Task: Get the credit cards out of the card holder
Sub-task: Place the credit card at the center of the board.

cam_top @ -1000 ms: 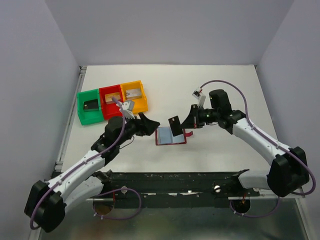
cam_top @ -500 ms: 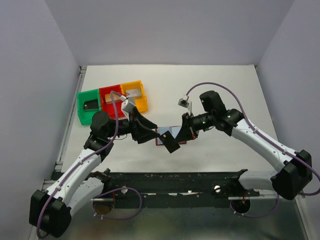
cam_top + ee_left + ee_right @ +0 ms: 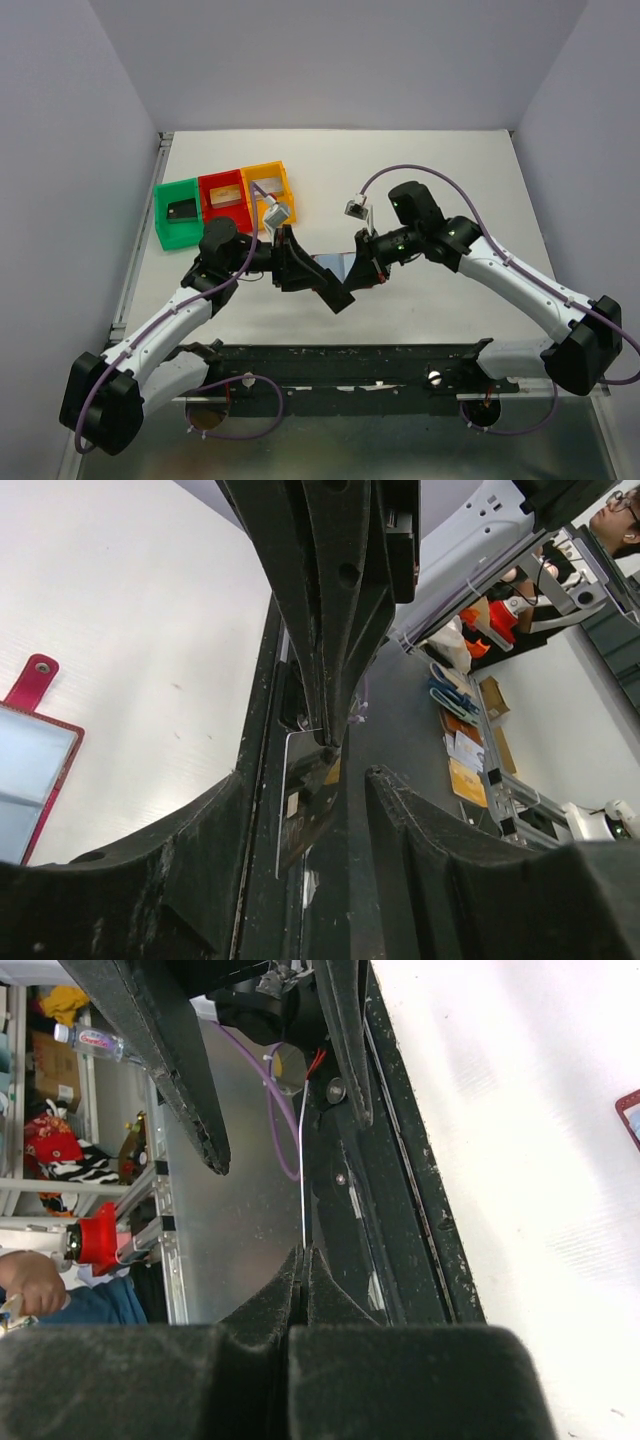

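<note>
The card holder [image 3: 333, 264] lies open on the table [image 3: 430, 170], its pale blue pockets facing up. Just in front of it, toward the arms' bases, the right gripper [image 3: 303, 1253] has its fingers pressed together on a black credit card [image 3: 303, 815]. The left gripper [image 3: 314, 283] stands spread either side of that card, not yet clamping it. Well left of the holder and further back sit the green tray [image 3: 166, 216], red tray [image 3: 205, 205] and yellow tray [image 3: 287, 195].

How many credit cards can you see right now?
4: one each in green tray, red tray, yellow tray; a black card in the right tool. Others may hide in the card holder.
</note>
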